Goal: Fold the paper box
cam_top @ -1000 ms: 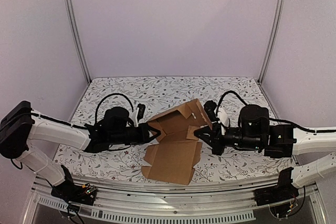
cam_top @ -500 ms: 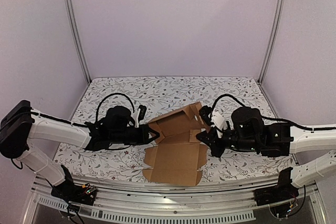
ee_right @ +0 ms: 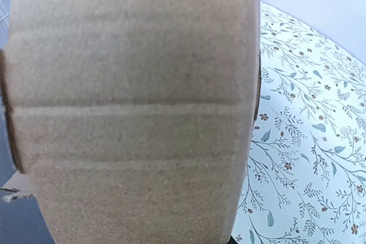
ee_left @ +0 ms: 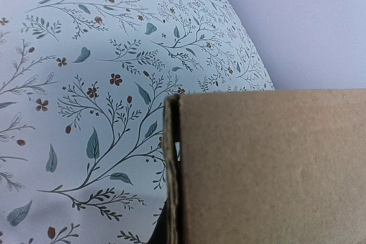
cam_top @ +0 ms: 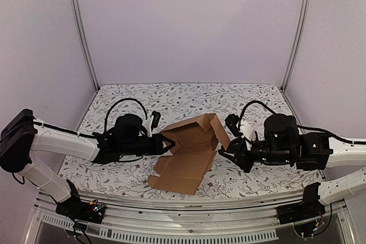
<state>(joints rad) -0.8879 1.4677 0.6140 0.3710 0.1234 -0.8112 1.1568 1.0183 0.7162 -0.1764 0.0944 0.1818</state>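
The left gripper [cam_top: 165, 143] is clamped on the left wall of the box [cam_top: 189, 161], which is held up above the table [cam_top: 171, 98] with its front panel hanging down. That grip probably serves best as a firm anchor. The right gripper [cam_top: 227, 151] sits just beside the box's right flap; whether it grips cannot be told. Pushing that flap upright along its crease, slowly, seems wise.

Floral table [cam_top: 189, 92] lies beneath the paper box [cam_top: 189, 161], which is held up.
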